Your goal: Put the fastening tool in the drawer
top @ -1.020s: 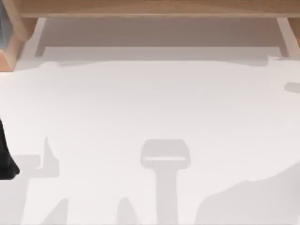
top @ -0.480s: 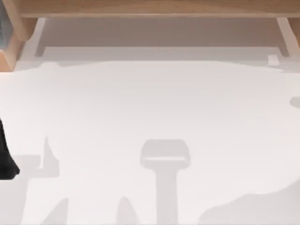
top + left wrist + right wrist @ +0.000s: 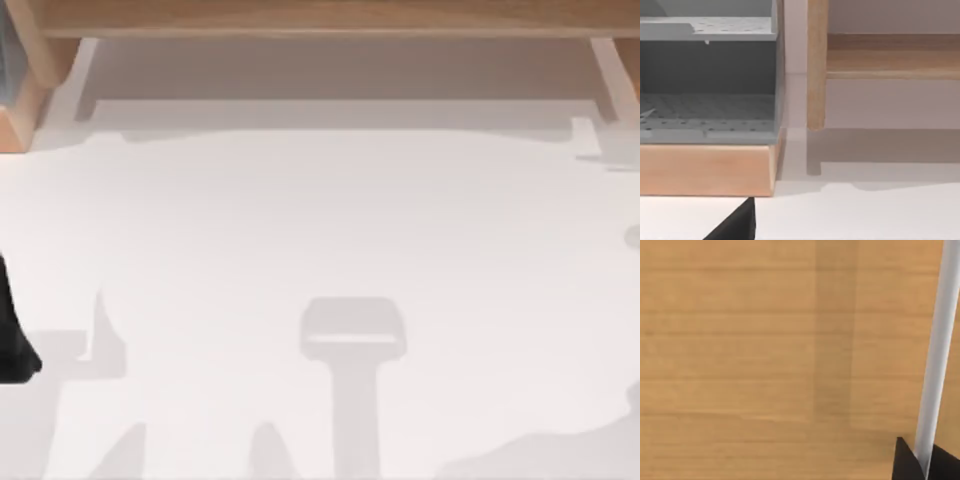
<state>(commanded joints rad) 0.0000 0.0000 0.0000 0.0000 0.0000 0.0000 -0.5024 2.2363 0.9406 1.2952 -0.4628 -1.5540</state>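
Observation:
The fastening tool is out of view. A wooden drawer front (image 3: 765,355) sits close before the right wrist camera, with a pale bar handle (image 3: 940,340) running across it. My right gripper (image 3: 925,462) has a dark finger on each side of that bar and is shut on it. My left arm (image 3: 12,340) is parked at the table's left edge. One dark fingertip (image 3: 737,226) of its gripper shows in the left wrist view.
A wooden frame (image 3: 320,18) spans the back of the white table (image 3: 320,230). At the back left stands a grey pegboard shelf unit (image 3: 705,100) on a wooden base (image 3: 705,167), beside a wooden post (image 3: 816,65).
The shadows at the table's right edge have slid toward the front, so the right arm has moved. The left arm has stayed still.

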